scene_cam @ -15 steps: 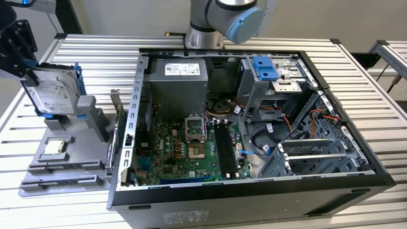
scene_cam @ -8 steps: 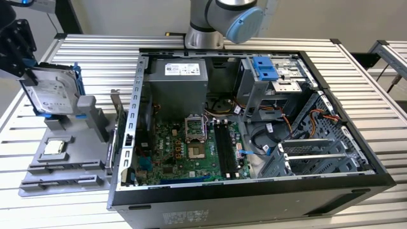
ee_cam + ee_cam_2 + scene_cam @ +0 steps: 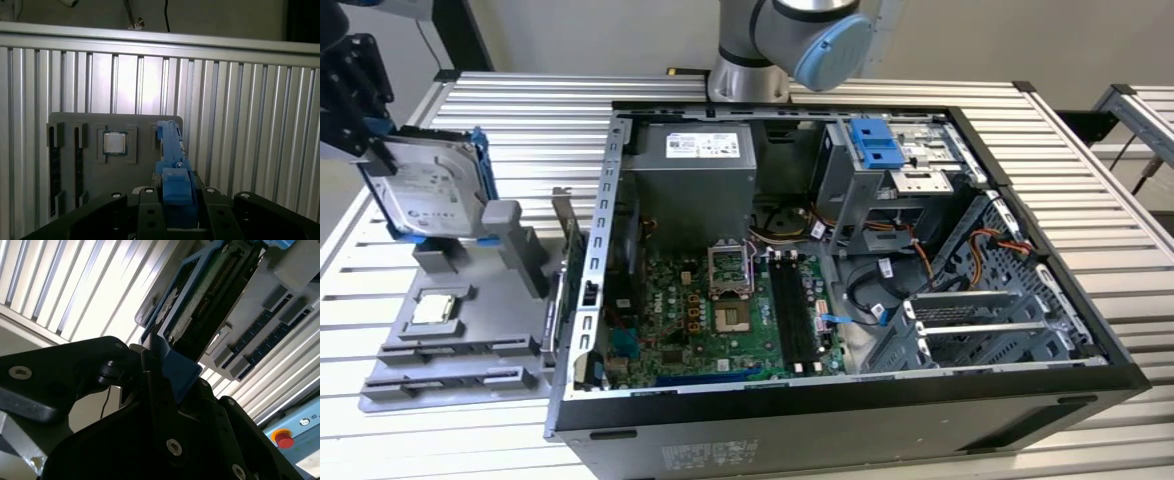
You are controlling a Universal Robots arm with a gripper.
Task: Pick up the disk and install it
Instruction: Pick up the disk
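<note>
Nearest, in the first wrist view: gripper (image 3: 176,197), black, its fingers (image 3: 149,215) closed on the blue rail (image 3: 175,185) of the disk (image 3: 171,142).

- Disk: silver-grey drive with white label, seen edge-on in the first wrist view. In the exterior view the disk (image 3: 434,195) stands nearly upright, slightly tilted, held by the gripper (image 3: 374,150) at the exterior view's left, over the grey holder tray (image 3: 454,370). Whether its lower edge touches the tray cannot be told. The second wrist view shows the disk's (image 3: 210,295) underside, with the blue rail (image 3: 175,365) pinched at the gripper (image 3: 162,367).
- Holder tray (image 3: 70,125): grey, flat on the slatted table (image 3: 250,125); a small square chip (image 3: 115,143) sits in a recess just beside the disk.
- Computer case (image 3: 854,420): open, lying on the slatted table (image 3: 494,110) just beside the tray, toward the exterior view's right. Inside are the motherboard (image 3: 707,320), the power supply (image 3: 694,170) and a blue latch piece (image 3: 874,143) on the drive cage.
- Arm base (image 3: 787,40): beyond the case.
</note>
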